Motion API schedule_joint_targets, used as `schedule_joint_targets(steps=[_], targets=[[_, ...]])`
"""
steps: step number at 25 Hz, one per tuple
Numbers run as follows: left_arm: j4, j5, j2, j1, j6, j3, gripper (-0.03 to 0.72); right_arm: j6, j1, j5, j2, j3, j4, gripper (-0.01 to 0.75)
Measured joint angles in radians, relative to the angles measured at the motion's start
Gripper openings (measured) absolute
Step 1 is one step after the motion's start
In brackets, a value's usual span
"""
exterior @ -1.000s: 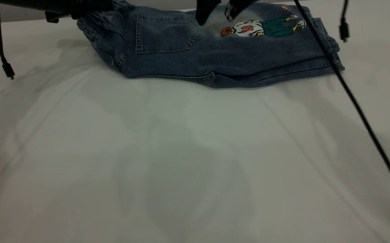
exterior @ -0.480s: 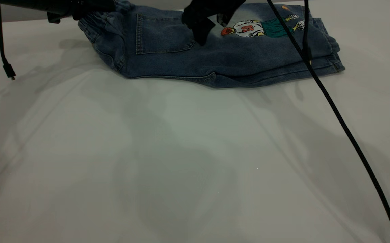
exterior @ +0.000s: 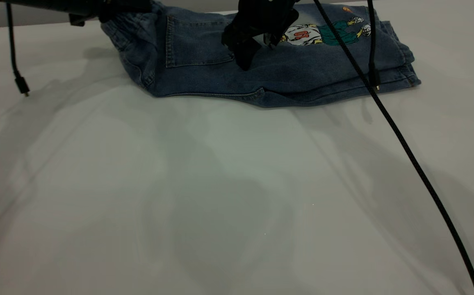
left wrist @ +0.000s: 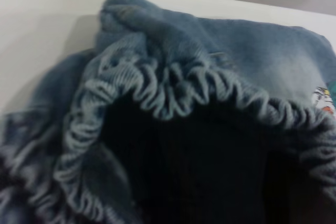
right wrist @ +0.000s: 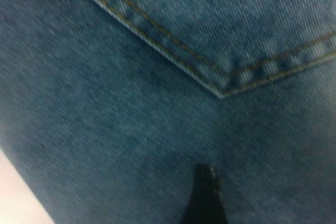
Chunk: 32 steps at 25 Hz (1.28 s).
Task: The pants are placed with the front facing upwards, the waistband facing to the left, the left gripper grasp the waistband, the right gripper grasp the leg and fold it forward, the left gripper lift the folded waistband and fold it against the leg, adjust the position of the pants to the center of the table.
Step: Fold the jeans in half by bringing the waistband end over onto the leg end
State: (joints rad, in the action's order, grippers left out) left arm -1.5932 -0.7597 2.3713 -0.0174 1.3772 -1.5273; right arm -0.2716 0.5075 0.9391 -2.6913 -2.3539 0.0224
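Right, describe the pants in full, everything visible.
The pants are short blue denim with tan stitching, folded lengthwise and lying flat at the far edge of the white table. A square patch pocket faces up beside a colourful cartoon print. The ruched elastic waistband is at the left, bunched and lifted slightly where the left tool meets it. The right tool presses down on the denim just right of the pocket. The layered leg hems sit at the right.

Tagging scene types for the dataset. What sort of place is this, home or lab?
Probably a lab or test bench, not a home: a plain white table holding only folded denim pants, black robot arms reaching in from the far edge, and loose black cables hanging across the table.
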Motion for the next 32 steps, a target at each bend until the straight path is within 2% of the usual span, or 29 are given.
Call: schedule_joint_targets(steps=[6,12,16,23,27,32], targets=[[0.031,-0.045,0.000,0.048,-0.015,-0.067,0.038,0.000,0.000,0.006,-0.015,0.000,-0.033,0.484],[0.130,-0.058,0.000,0.098,-0.114,-0.165,0.038,0.002,0.000,0.000,-0.024,0.000,-0.047,0.484],[0.137,-0.101,0.000,0.134,-0.146,-0.232,0.039,0.003,0.000,-0.003,-0.033,0.000,-0.047,0.484],[0.191,-0.103,0.000,0.154,-0.226,-0.327,0.039,0.007,0.000,0.035,-0.021,-0.002,-0.042,0.484],[0.222,-0.109,0.000,0.160,-0.247,-0.341,0.039,0.010,-0.010,0.076,-0.020,-0.061,-0.040,0.484],[0.228,-0.110,-0.001,0.160,-0.266,-0.341,0.039,0.018,-0.060,0.133,-0.019,-0.167,-0.035,0.483]])
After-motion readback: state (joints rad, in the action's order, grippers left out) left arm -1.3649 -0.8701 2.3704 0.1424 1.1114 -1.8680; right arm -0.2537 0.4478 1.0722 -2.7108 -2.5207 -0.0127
